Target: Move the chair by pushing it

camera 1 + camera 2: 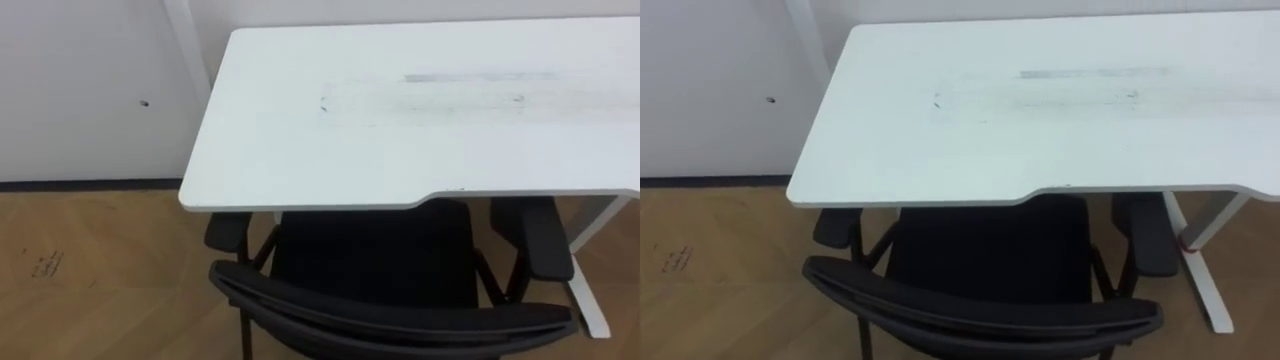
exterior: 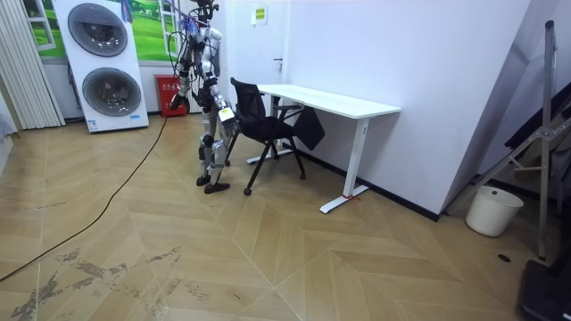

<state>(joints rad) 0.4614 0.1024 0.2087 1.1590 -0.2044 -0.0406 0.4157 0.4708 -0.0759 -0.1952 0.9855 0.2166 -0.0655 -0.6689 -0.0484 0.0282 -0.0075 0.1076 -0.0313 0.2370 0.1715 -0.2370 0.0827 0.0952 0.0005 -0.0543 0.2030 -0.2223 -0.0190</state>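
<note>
One black chair (image 1: 375, 262) sits partly under one white desk (image 1: 400, 110).

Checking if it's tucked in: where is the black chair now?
In the left eye view the black chair sits bottom centre, its seat partly under the white desk's front edge, backrest nearest the robot.
</note>
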